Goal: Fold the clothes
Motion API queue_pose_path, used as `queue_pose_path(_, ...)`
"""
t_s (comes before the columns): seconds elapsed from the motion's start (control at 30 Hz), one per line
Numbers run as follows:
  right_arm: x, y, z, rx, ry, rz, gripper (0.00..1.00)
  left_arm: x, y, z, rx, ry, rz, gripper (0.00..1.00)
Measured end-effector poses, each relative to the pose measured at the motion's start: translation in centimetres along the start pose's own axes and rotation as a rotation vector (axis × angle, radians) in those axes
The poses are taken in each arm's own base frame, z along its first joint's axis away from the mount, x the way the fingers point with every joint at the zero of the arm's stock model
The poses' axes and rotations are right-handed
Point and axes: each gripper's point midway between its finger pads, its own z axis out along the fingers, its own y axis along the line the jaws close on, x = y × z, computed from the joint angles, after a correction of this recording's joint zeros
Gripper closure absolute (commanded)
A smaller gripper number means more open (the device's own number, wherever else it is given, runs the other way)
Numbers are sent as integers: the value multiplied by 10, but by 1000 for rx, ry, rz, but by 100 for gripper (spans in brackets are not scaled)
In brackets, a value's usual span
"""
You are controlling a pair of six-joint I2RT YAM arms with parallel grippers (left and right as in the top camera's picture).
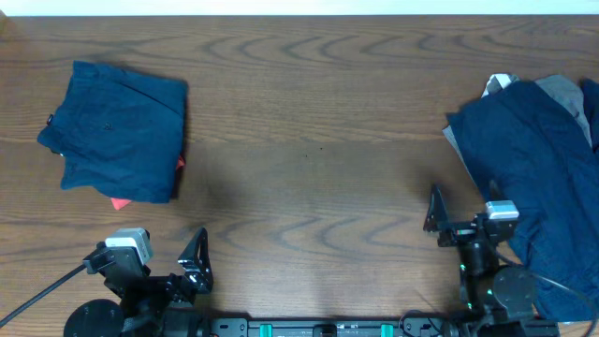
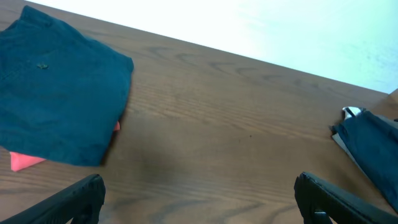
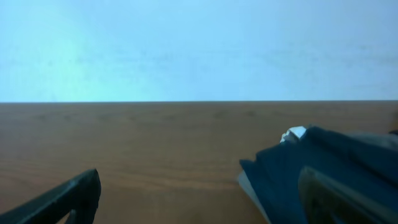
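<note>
The table (image 1: pixel 309 140) carries a rumpled navy and grey pile (image 1: pixel 538 178) just right of the right end effector (image 1: pixel 434 217), the nearer arm, its length running front to back. A folded garment (image 1: pixel 117 131) lies beyond the left end effector (image 1: pixel 197 257). Both end effectors gape, empty.

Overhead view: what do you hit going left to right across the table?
In order: folded navy garment → left gripper → right gripper → rumpled pile of navy and grey clothes.
</note>
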Motion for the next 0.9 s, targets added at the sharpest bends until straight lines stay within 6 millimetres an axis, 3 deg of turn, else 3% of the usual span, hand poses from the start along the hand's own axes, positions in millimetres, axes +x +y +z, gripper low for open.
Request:
queue_pose_path(0.13,30,-1,4,-2,47,-45,1,0,0,0,0,0,0,2)
queue_pose_path(0.23,38,1,4,-18,81,-79,1,0,0,0,0,0,0,2)
queue_pose_path(0.9,39,5,4,-42,85,-112,1,0,0,0,0,0,0,2)
